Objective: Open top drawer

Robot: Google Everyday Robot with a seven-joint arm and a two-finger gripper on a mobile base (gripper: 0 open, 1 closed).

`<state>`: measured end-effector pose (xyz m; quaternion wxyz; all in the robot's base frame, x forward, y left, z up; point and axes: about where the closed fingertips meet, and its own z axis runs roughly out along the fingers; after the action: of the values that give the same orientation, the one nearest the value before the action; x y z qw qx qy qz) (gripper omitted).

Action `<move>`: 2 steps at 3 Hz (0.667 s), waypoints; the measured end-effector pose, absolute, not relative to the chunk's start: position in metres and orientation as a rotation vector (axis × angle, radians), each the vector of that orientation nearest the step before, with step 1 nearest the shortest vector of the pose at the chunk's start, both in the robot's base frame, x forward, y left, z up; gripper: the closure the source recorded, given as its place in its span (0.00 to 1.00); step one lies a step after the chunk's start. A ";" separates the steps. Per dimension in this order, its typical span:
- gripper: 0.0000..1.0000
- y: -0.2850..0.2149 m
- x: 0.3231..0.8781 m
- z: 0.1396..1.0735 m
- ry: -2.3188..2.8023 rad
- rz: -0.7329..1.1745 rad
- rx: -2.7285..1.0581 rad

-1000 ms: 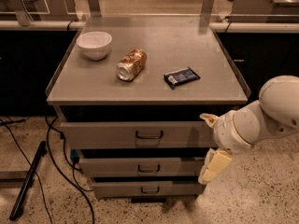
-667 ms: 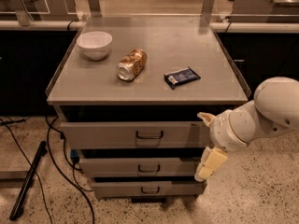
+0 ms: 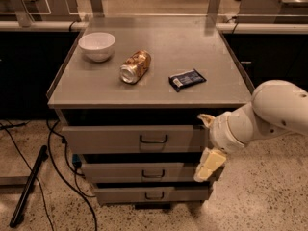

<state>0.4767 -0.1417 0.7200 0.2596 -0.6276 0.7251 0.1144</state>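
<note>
Claw (image 3: 202, 146): released. Two cream fingers (image 3: 210, 164) spread wide, one above the other, nothing held between them. Sits at the right end of the cabinet front, level with the top drawer; contact with the panel cannot be told. White rounded arm (image 3: 269, 110) enters from the right edge.

Top drawer (image 3: 110, 139): widest and tallest grey metal drawer with a flat front panel, directly under the surface. Dark gap visible above its front. Small dark loop handle (image 3: 154, 139) at panel centre, well to the left of the claw, not grasped.

Two narrower grey drawers (image 3: 139, 173) below it, stacked, each with a like handle.

Grey metal surface (image 3: 192, 42) carries:
- white round bowl (image 3: 97, 45), upright, back left
- gold-brown drinks can (image 3: 135, 67), lying on its side, near centre
- dark blue flat snack packet (image 3: 187, 79), right of the can, apart from it

Speckled floor (image 3: 260, 196). Black cables (image 3: 58, 177) trail on it left of the cabinet; a black rod (image 3: 29, 186) lies beside them.
</note>
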 end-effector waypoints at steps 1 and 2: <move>0.00 -0.137 0.485 0.715 1.961 0.307 -1.707; 0.00 -0.134 0.495 0.708 1.967 0.308 -1.716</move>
<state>0.4951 -0.1337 0.7079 0.2538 -0.6316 0.7238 0.1133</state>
